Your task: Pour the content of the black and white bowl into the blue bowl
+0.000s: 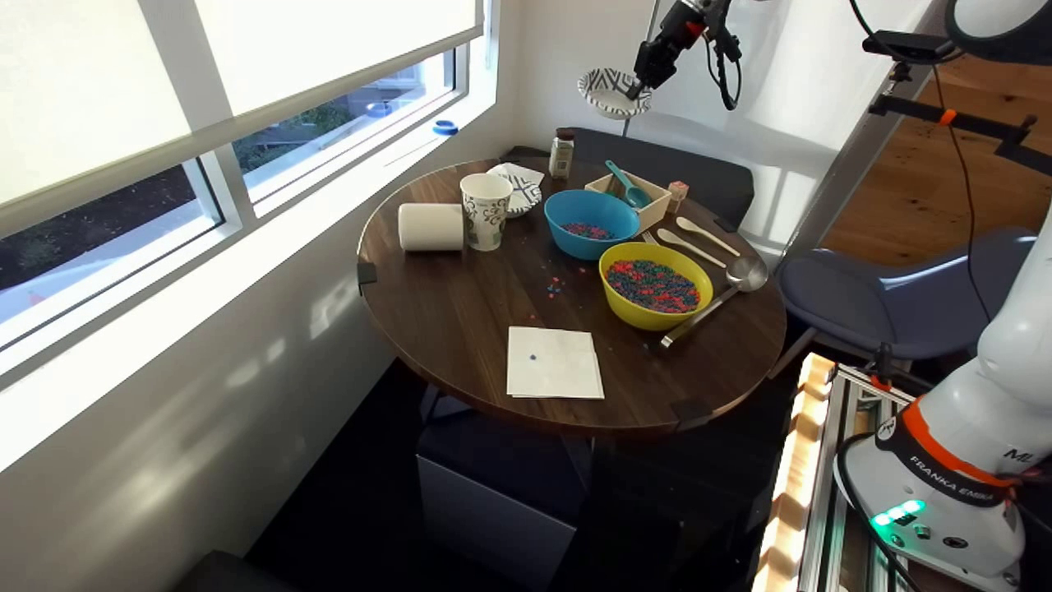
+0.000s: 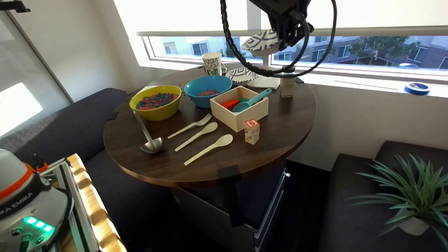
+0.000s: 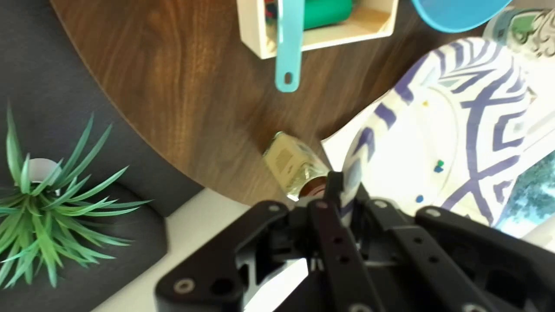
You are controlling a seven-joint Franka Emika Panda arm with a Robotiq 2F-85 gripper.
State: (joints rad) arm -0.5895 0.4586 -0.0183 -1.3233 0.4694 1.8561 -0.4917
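The black and white bowl point(image 1: 606, 82) is held in the air, tilted, with its patterned inside showing; it also shows in an exterior view point(image 2: 261, 41). In the wrist view the bowl point(image 3: 490, 117) has only a few small blue, green and yellow bits inside. My gripper point(image 3: 348, 186) is shut on its rim; it also shows in both exterior views point(image 1: 635, 87) point(image 2: 282, 42). The blue bowl point(image 1: 569, 238) stands on the table with a little pink and purple content at its bottom. It also shows in an exterior view point(image 2: 200, 100) and partly in the wrist view point(image 3: 455, 19).
A yellow bowl point(image 1: 637, 314) full of coloured bits stands beside the blue bowl. A wooden box point(image 2: 229, 117) with a teal scoop point(image 2: 252, 101), a bottle point(image 1: 561, 154), a paper cup point(image 1: 485, 215) and another patterned dish point(image 1: 526, 197) stand around it. A ladle point(image 2: 152, 144) lies nearby.
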